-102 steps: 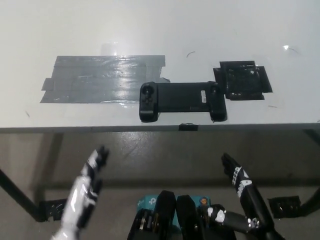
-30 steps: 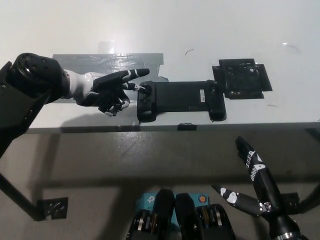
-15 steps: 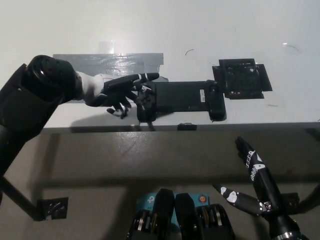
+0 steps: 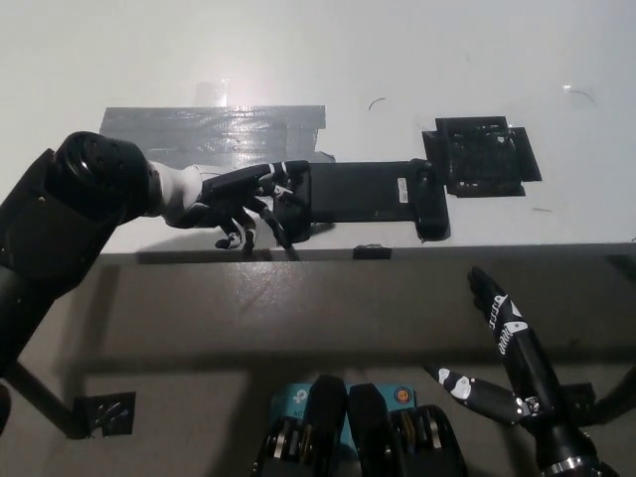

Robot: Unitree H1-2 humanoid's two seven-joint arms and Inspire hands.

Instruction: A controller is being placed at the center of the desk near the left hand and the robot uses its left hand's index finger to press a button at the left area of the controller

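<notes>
A long black controller [image 4: 363, 199] lies flat near the desk's front edge, about midway across. My white left hand [image 4: 234, 199] reaches in from the left, its forearm coming from the picture's left edge. Its fingers are spread and hold nothing. The longest one lies on the controller's left grip [image 4: 295, 204], and the others hang down beside that grip toward the desk edge. Part of the left grip is hidden under the fingers. My black right hand [image 4: 507, 343] rests low at the right, below the desk edge, open and away from the controller.
A wide patch of grey tape [image 4: 179, 129] lies on the white desk [image 4: 328, 60] behind my left hand. A square of black tape [image 4: 482, 157] sits just right of the controller. A small black tab [image 4: 371, 251] marks the front edge.
My left hand moved forward from in front of the desk to the controller's left end. In the last half second its fingers came down onto the left grip. The right hand stayed low.
</notes>
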